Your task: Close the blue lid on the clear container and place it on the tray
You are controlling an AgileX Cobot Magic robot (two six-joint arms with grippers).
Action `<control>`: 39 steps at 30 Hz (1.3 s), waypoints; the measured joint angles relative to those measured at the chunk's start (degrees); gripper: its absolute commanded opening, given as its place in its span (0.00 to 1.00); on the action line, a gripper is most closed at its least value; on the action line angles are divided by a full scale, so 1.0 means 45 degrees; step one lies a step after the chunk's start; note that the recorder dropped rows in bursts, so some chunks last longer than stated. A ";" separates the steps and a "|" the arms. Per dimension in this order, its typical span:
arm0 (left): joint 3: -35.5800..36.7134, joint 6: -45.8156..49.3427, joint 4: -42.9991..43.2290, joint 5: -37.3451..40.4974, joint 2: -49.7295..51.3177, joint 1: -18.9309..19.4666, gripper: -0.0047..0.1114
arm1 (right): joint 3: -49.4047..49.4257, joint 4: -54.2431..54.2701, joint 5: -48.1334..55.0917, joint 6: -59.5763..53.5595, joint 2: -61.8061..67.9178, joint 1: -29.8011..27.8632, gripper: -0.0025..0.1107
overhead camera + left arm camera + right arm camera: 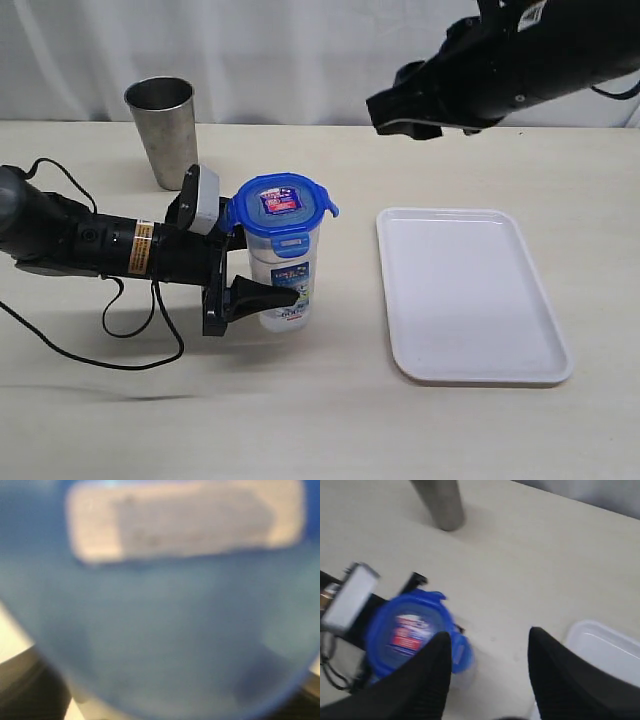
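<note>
My left gripper [258,262] is clamped sideways on the clear container [285,285], one finger across its label, the other on the far side. I judge this keeps it from twisting or tipping while the blue lid [283,205] is pressed shut. The container stands upright on the table between my left jaws, long axis vertical, lid facing up. My right gripper [490,675] hangs above it, fingers apart and empty. The tray [470,300] lies beyond my left fingertips, apart from the container.
</note>
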 measured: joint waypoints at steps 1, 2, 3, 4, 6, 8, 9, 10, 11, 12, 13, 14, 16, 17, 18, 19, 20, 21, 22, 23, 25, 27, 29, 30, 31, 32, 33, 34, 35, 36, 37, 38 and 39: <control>0.0000 -0.0025 0.0000 0.0000 0.0000 0.0000 0.04 | -0.0337 0.1773 0.0207 -0.0934 0.0160 -0.0020 0.44; 0.0000 -0.0025 0.0000 0.0000 0.0000 0.0000 0.04 | -0.0436 0.2343 0.0234 -0.0934 0.0275 -0.0032 0.45; 0.0000 -0.0050 0.0000 0.0000 0.0000 0.0000 0.04 | -0.0500 0.2888 0.0234 -0.0351 0.0536 -0.0055 0.45; 0.0000 -0.0050 0.0000 0.0000 0.0000 0.0000 0.04 | -0.0520 0.3024 0.0234 0.0082 0.0705 -0.0050 0.45; 0.0000 -0.0050 0.0000 0.0000 0.0000 0.0000 0.04 | -0.0528 0.3139 0.0532 0.0823 0.1230 -0.0062 0.45; 0.0000 -0.0050 0.0000 0.0000 0.0000 0.0000 0.04 | -0.0528 0.3182 0.1399 0.1046 0.1917 -0.0062 0.45; 0.0000 -0.0050 0.0000 0.0000 0.0000 0.0000 0.04 | -0.0528 0.3212 0.1562 0.1070 0.2102 -0.0062 0.45; 0.0000 -0.0050 0.0000 0.0000 0.0000 0.0000 0.04 | -0.0528 0.3273 0.1795 0.1035 0.2319 -0.0062 0.45; 0.0000 -0.0050 0.0000 0.0000 0.0000 0.0000 0.04 | -0.0528 0.3369 0.1939 0.0969 0.2418 -0.0062 0.45; 0.0000 -0.0050 0.0000 0.0000 0.0000 0.0000 0.04 | -0.0528 0.3548 0.2083 0.0762 0.2551 -0.0062 0.45; 0.0000 -0.0050 0.0000 0.0000 0.0000 0.0000 0.04 | -0.0528 0.3715 0.2169 0.0586 0.2640 -0.0062 0.45; 0.0000 -0.0072 0.0000 0.0000 0.0000 0.0000 0.04 | -0.0528 0.4007 0.2221 0.0253 0.2703 -0.0062 0.45; 0.0000 -0.0072 0.0000 0.0000 0.0000 0.0000 0.04 | -0.0528 0.4535 0.2231 -0.0297 0.2730 -0.0062 0.45; 0.0000 -0.0072 0.0000 0.0000 0.0000 0.0000 0.04 | -0.0528 0.4652 0.2257 -0.0462 0.2730 -0.0062 0.45; 0.0000 -0.0097 0.0000 0.0000 0.0000 0.0000 0.04 | -0.0528 0.4736 0.2253 -0.0554 0.2753 -0.0062 0.45; 0.0000 -0.0097 0.0000 0.0000 0.0000 0.0000 0.04 | -0.0528 0.4757 0.2253 -0.0583 0.2751 -0.0062 0.45; 0.0000 -0.0097 0.0000 0.0000 0.0000 0.0000 0.04 | -0.0528 0.4757 0.2253 -0.0657 0.2811 -0.0062 0.45; 0.0000 -0.0097 0.0000 0.0000 0.0000 0.0000 0.04 | -0.0528 0.4757 0.2253 -0.0678 0.2867 -0.0062 0.45; 0.0000 -0.0097 0.0000 0.0000 0.0000 0.0000 0.04 | -0.0528 0.4757 0.2253 -0.0690 0.2929 -0.0062 0.45; 0.0000 -0.0097 0.0000 0.0000 0.0000 0.0000 0.04 | -0.0528 0.4757 0.2253 -0.0744 0.3022 -0.0033 0.45; 0.0000 -0.0097 0.0000 0.0000 0.0000 0.0000 0.04 | -0.0528 0.4757 0.2253 -0.0776 0.3135 -0.0009 0.45; 0.0000 -0.0097 0.0000 0.0000 0.0000 0.0000 0.04 | -0.0528 0.4757 0.2253 -0.0919 0.3217 0.0010 0.45; 0.0000 -0.0097 0.0000 0.0000 0.0000 0.0000 0.04 | -0.0528 0.4757 0.2253 -0.1058 0.3225 0.0010 0.45; 0.0000 -0.0097 0.0000 0.0000 0.0000 0.0000 0.04 | -0.0528 0.4757 0.2229 -0.1131 0.3225 0.0010 0.45; 0.0000 -0.0097 0.0000 0.0000 0.0000 0.0000 0.04 | -0.0528 0.4757 0.2195 -0.1227 0.3225 0.0010 0.45; 0.0000 -0.0097 0.0000 0.0000 0.0000 0.0000 0.04 | -0.0528 0.4757 0.2134 -0.1296 0.3225 0.0010 0.45; 0.0000 -0.0097 0.0000 0.0000 0.0000 0.0000 0.04 | -0.0528 0.4786 0.2035 -0.1360 0.3225 0.0010 0.45; 0.0000 -0.0097 0.0000 0.0000 0.0000 0.0000 0.04 | -0.0528 0.4786 0.1930 -0.1390 0.3225 0.0010 0.45; 0.0000 -0.0097 0.0000 0.0000 0.0000 0.0000 0.04 | -0.0528 0.4786 0.1811 -0.1409 0.3225 0.0010 0.45; 0.0000 -0.0123 0.0000 0.0000 0.0000 0.0000 0.04 | -0.0528 0.4786 0.1685 -0.1444 0.3225 0.0010 0.45; 0.0000 -0.0123 0.0000 0.0000 0.0000 0.0000 0.04 | -0.0528 0.4786 0.1606 -0.1471 0.3225 0.0010 0.45; 0.0000 -0.0123 0.0000 0.0000 0.0000 0.0000 0.04 | -0.0528 0.4786 0.1518 -0.1500 0.3225 0.0010 0.45; 0.0000 -0.0123 0.0000 0.0000 0.0000 0.0000 0.04 | -0.0528 0.4786 0.1486 -0.1524 0.3225 0.0010 0.45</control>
